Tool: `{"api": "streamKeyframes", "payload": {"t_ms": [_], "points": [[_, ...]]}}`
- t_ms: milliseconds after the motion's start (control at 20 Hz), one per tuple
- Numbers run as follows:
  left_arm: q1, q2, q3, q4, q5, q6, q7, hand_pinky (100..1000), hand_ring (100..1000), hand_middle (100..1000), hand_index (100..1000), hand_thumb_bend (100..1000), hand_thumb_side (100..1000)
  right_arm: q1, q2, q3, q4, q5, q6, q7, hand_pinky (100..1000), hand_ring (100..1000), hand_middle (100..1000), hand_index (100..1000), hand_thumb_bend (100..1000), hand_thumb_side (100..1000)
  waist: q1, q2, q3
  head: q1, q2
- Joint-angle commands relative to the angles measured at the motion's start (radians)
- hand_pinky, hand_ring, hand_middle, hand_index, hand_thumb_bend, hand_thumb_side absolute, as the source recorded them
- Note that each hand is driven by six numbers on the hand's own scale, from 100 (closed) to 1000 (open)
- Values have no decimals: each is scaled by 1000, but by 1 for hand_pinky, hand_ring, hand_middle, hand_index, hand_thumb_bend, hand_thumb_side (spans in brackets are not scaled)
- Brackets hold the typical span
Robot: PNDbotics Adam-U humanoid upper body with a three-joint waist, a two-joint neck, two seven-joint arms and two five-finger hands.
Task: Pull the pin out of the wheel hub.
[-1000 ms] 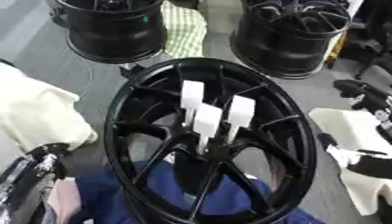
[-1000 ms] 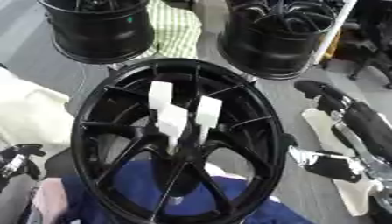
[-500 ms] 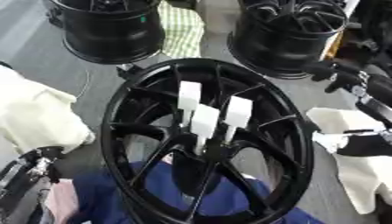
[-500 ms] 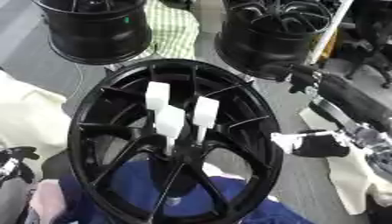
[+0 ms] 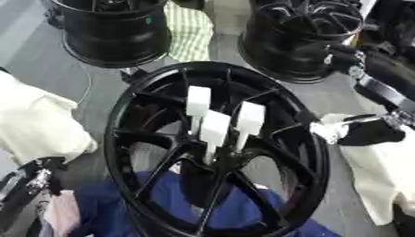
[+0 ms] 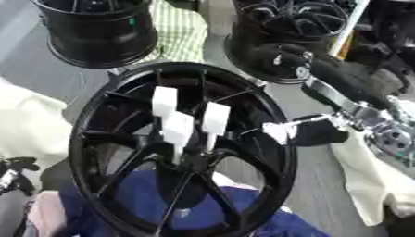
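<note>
A black wheel hub [image 5: 122, 106] lies tilted in the middle, its spokes meeting at the centre. Three white flat-headed pins stand out of that centre: one at the back [image 5: 198, 101], one in front [image 5: 216, 129] and one on the right [image 5: 249, 118]. My right hand [image 6: 316, 133] reaches in from the right, and its white-tipped end lies over the hub's right rim, a short way from the pins. It touches no pin. My left hand [image 6: 15, 172] rests low at the left edge, fingers roughly level, holding nothing.
Two more black wheels stand at the back, one left [image 5: 113, 32] and one right [image 5: 300, 37], with a green checked cloth [image 5: 191, 28] between them. Cream cloths lie to the left [image 5: 32, 120] and right [image 5: 381, 171]. A blue cloth [image 5: 105, 203] lies under the hub.
My right hand has come in from the right side and now reaches over the hub's right rim. The pins stay in place. The left hand has barely moved.
</note>
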Motion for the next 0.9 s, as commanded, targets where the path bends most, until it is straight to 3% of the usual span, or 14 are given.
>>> {"api": "streamKeyframes", "payload": {"t_ms": [50,600,900], "points": [[-16,19,-5,-21,5,-1,-6,453,461,640,779,100,694,-37,4,-5,-12,18,3,52,753,868,933,975,259,287,5,-12,1,-7,-14],[-19,18,-9,-18,7,-4,-16,455,461,638,779,100,697,-132,79,12,-12,29,1,232,767,866,931,975,264,288,8,-12,11,-21,-8],[-21,17,-12,-20,7,-2,-23,455,461,637,779,100,700,-159,107,19,-12,-13,14,327,740,843,910,962,282,299,5,-13,16,-27,1]]}}
